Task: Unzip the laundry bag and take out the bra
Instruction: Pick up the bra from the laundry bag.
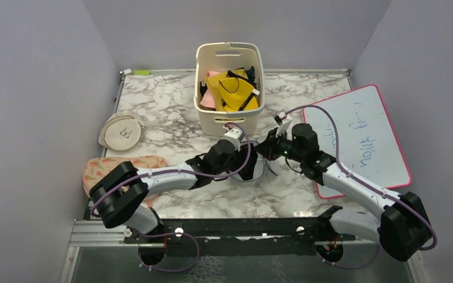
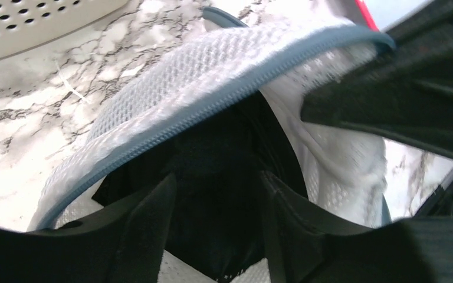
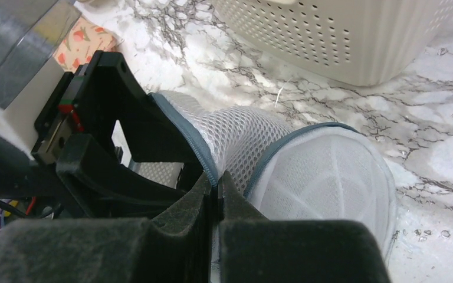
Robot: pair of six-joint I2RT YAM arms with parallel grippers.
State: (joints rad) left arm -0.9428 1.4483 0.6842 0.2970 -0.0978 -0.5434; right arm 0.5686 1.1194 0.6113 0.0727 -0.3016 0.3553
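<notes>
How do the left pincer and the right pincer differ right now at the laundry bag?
The left pincer has its jaws apart; the right pincer is shut. The left pincer reaches into the unzipped opening of the laundry bag, with the black bra between its fingers; the right pincer sits outside, pinching the bag's mesh edge by the zip trim. Both are working at the same bag.

Overhead camera looks down; wrist cameras closely share the laundry bag.
</notes>
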